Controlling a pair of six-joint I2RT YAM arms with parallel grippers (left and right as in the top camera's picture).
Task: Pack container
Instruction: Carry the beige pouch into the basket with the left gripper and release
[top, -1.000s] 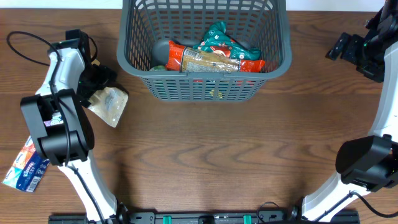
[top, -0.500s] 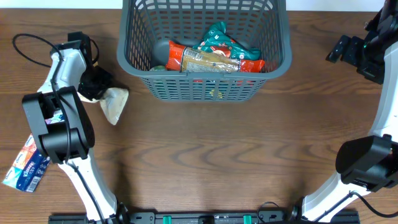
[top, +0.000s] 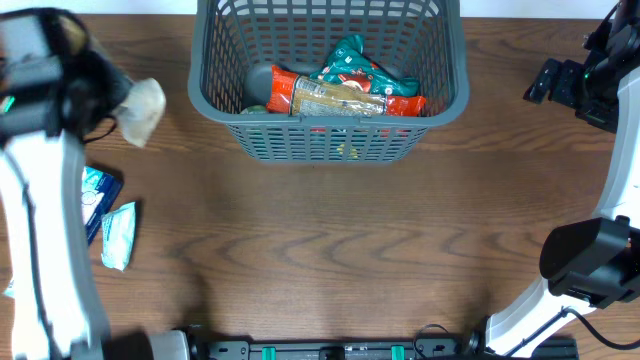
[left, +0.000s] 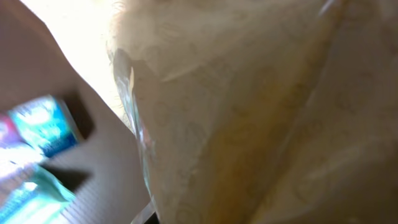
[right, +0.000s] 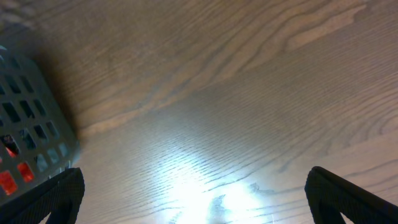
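Note:
The container (top: 455, 60), a dark grey slotted basket, stands at the table's far middle and holds a red packet (top: 300, 95), a green packet (top: 350, 58) and other items. My left gripper (top: 117, 98) is raised high left of the container, blurred, and shut on a beige see-through packet (top: 142, 108). That packet (left: 249, 112) fills the left wrist view and hides the fingers. My right gripper (right: 196, 199) stands open over bare wood at the far right, with the container's corner (right: 25, 118) at its left.
A dark blue packet and a light blue packet lie on the table at the left, below the raised left arm. They also show blurred in the left wrist view, tissue packet (left: 40, 121). The right arm's base (top: 590, 260) stands at the front right.
My left gripper has shut on the beige packet and lifted it off the table, up and slightly back. The right arm has not moved.

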